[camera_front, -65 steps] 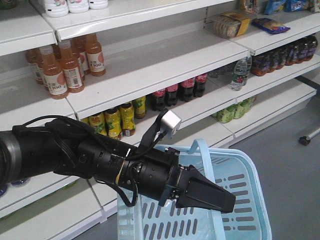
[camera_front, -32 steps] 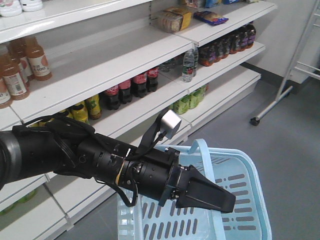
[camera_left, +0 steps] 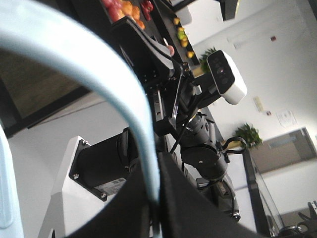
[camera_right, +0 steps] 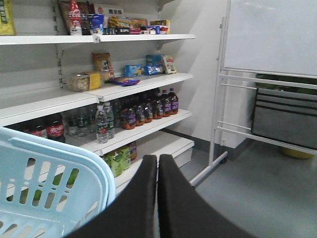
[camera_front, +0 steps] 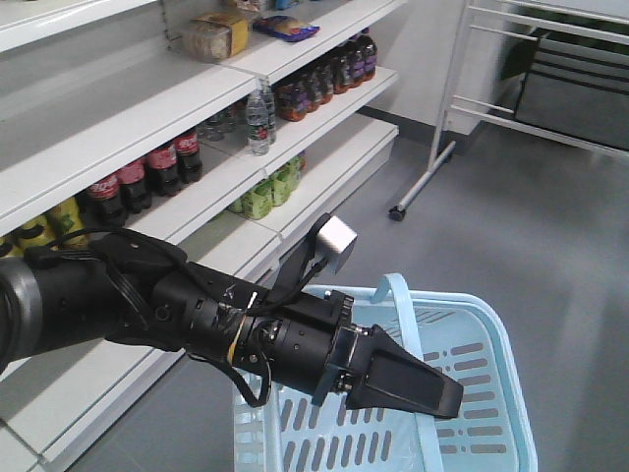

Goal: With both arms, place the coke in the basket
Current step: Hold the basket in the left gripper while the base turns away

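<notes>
Right gripper (camera_right: 157, 161) pressed closed — basket (camera_right: 59, 151) just beside it.

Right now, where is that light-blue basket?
In the front view the basket is at the picture's lower right, just under the jaws of the black arm, with the drink shelves to its left.

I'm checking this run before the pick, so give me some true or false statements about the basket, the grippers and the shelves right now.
1. The left gripper is shut on the basket handle. True.
2. A cola bottle lies in the basket. False: none shows inside; the cola bottles stand on the shelves.
3. The right gripper is wide open. False: its fingers are pressed together, with nothing between them.
4. A whiteboard stand stands right of the shelves. True.
</notes>
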`<state>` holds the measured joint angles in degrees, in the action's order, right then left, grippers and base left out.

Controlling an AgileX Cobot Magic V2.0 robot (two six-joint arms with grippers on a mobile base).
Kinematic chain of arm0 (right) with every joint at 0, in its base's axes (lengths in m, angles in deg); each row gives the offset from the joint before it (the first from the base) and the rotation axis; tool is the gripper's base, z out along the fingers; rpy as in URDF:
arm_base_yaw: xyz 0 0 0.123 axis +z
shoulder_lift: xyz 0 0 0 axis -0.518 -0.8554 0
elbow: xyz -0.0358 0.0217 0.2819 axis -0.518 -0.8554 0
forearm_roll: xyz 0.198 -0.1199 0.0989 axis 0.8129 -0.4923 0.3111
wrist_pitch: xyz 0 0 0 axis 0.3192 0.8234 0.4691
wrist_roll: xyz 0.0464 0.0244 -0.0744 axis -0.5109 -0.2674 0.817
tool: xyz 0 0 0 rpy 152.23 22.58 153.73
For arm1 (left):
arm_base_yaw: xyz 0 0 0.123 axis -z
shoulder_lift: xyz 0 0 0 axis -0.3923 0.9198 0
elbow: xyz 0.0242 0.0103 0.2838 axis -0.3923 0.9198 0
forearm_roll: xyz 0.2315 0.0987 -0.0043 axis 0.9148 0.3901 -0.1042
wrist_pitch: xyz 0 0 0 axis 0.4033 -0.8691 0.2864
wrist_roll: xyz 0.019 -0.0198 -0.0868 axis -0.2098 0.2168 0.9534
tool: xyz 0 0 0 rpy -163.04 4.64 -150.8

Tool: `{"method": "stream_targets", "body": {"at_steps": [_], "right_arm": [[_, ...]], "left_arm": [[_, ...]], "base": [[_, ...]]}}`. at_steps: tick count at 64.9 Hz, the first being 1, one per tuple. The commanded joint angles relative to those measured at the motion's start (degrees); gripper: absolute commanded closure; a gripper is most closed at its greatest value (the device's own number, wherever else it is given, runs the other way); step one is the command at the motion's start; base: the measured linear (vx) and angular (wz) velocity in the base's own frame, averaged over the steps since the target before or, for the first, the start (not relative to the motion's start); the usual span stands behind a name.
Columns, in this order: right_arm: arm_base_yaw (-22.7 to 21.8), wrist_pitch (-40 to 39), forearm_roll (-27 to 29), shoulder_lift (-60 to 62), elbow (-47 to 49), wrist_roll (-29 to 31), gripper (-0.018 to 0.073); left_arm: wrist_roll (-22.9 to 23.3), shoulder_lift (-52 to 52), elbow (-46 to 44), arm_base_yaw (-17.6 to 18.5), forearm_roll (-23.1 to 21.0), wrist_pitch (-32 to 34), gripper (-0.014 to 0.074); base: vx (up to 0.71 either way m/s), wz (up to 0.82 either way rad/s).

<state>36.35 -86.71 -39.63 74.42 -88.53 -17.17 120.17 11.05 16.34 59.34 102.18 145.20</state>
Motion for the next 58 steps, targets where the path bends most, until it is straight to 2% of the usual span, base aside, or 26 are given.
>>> {"method": "stream_targets", "body": {"at_steps": [1,58], "right_arm": [[-0.4,-4.4,-0.2,0.6,-1.1,0.2,0.0564],[-0.4,-4.4,-0.2,0.6,-1.1,0.2,0.0564]], "left_arm": [[-0.1,-3.1,-1.4,0.4,-4.3,11.6,0.0601],[-0.1,-3.1,-1.4,0.4,-4.3,11.6,0.0601]], "base": [[-0.05,-0.43],[0.01,-0.35]]}}
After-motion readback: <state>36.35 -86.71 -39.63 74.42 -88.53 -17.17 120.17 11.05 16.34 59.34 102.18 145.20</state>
